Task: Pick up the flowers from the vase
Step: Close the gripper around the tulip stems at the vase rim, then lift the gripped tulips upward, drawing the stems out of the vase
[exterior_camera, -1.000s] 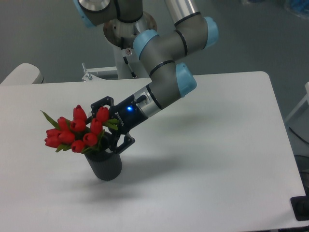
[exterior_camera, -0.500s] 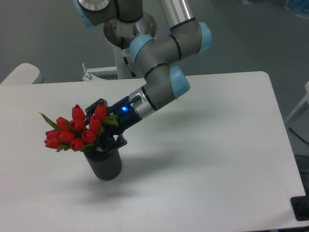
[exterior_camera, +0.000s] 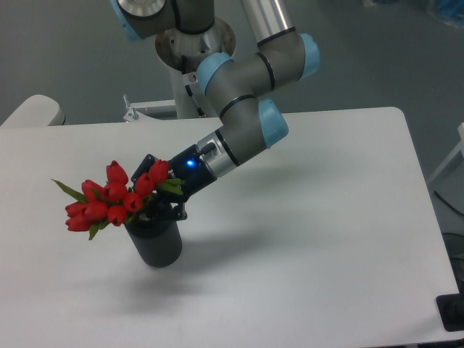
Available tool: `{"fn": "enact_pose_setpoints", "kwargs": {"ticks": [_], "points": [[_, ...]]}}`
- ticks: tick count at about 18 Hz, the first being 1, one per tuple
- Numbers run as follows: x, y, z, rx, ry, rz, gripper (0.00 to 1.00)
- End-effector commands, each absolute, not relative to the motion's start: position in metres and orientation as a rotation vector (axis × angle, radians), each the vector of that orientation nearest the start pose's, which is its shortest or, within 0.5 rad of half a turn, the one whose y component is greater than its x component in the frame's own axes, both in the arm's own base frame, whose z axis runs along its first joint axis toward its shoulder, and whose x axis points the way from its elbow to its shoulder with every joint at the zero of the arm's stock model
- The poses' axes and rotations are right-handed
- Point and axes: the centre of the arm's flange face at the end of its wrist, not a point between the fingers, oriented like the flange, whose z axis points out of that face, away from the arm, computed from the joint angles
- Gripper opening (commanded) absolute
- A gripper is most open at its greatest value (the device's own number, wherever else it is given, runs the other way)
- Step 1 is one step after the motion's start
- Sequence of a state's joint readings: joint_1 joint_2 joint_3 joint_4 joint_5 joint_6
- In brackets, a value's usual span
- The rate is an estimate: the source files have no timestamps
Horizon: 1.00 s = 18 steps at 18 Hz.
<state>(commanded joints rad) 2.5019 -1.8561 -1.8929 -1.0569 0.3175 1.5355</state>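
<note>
Nearby, only the bare white desk (exterior_camera: 304, 217) is seen around the dark vase (exterior_camera: 156, 243), above whose mouth the red flowers (exterior_camera: 109, 203) are tilted leftward, their stems pinched by the gripper (exterior_camera: 161, 196) reaching in from the right.

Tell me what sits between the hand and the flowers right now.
Nothing in the camera view: the hand is already at the flowers, its fingers around the stems just above the vase mouth. Actual contact cannot be confirmed.

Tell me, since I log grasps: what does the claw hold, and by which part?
The claw looks closed on the flowers just below the buds, above the vase rim; leaves hide the exact contact.
</note>
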Motion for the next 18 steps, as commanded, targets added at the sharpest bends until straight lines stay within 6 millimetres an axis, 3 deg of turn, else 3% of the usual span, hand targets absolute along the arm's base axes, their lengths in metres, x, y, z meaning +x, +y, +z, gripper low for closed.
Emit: {"fn": "enact_pose_setpoints", "kwargs": {"ticks": [3, 9, 14, 18], "points": [[-0.301, 0.501, 0.312, -1.840, 0.499, -0.532, 0.08], [-0.305, 0.497, 0.322, -1.781, 0.434, -0.561, 0.08], [-0.297, 0.493, 0.357, -1.755, 0.381, -0.587, 0.08], [-0.299, 0.488, 0.370, -1.771, 0.311, -0.622, 0.09]]}}
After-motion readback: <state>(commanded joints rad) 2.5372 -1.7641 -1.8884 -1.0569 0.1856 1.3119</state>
